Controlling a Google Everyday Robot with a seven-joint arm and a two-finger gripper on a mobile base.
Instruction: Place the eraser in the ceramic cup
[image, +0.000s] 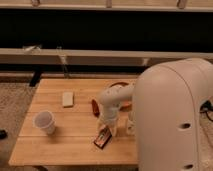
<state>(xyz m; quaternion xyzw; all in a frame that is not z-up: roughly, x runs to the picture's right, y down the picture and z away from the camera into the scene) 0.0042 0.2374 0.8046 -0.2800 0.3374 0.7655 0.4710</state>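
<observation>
Wooden table (70, 146), white ceramic cup (44, 121) at left, tool (109, 129) just above striped eraser (102, 139), grip state unclear.

Shows the gripper (109, 129) low at centre frame, just above the eraser (102, 139) lying on the wooden table (70, 147). Places the ceramic cup (44, 122) upright at lower left, well apart.
</observation>
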